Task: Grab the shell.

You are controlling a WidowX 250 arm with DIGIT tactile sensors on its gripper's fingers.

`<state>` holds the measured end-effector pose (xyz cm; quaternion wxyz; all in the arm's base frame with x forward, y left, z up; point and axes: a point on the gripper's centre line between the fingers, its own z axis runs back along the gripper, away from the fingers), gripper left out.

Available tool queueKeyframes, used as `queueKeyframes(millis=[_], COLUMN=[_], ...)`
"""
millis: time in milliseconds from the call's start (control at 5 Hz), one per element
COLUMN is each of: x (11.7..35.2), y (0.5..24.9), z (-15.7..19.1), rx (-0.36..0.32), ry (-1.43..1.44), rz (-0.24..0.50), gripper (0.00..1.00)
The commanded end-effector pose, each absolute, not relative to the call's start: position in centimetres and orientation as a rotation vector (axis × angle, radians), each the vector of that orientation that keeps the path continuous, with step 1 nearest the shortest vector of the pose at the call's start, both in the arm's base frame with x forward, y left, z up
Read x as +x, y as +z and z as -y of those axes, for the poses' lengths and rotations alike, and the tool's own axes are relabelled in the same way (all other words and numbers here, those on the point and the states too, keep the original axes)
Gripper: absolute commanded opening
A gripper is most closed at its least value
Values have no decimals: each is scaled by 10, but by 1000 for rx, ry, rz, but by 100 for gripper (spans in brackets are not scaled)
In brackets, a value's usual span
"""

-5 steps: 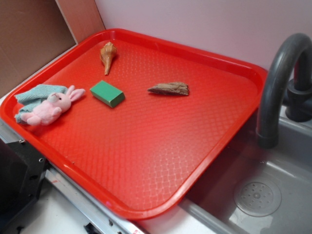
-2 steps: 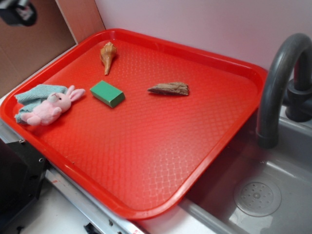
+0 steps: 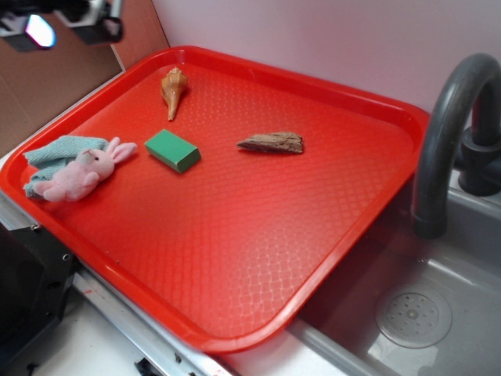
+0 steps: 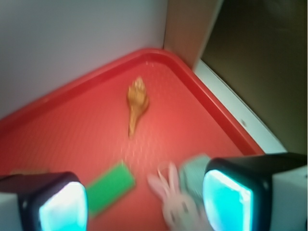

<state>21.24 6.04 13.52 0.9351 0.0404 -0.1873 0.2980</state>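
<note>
Since a second ago, when no part of the robot showed, the gripper (image 3: pixel 66 23) has come into the top left corner of the exterior view, further in than it was 0.4 s ago; everything on the tray (image 3: pixel 235 345) lies where it did. The gripper hangs high above the tray's far left corner, well apart from every object. In the wrist view its two fingers (image 4: pixel 226 199) stand wide apart at the bottom edge with nothing between them, so the jaws are open and empty.

Going left to right across the exterior view: a pink plush rabbit (image 3: pixel 82 174) lies on a teal cloth (image 3: pixel 55 153) near the tray's left rim. The shell (image 3: pixel 173 90) rests flat near the far left corner, bulbous end toward the back wall, point toward the green block (image 3: pixel 173 150), which sits just nearer the camera. A brown wood piece (image 3: pixel 272 142) lies near the tray's middle. At the right stand a grey faucet (image 3: pixel 446 133) and a sink (image 3: pixel 415 313).

The wrist view is blurred; the shell (image 4: pixel 136 102) sits above the gap between the fingers.
</note>
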Motion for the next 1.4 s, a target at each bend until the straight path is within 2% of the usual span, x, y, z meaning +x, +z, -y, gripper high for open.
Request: queueKeyframes(millis=[0, 200, 400, 1000, 1200], x=[261, 279, 292, 304, 302], y=[116, 98, 77, 29, 26], z=[-101, -112, -123, -123, -120], rx=[125, 165, 147, 136, 134], ry=[740, 743, 739, 685, 704], rz=[490, 485, 443, 352, 353], gripper=[100, 100, 100, 100, 0])
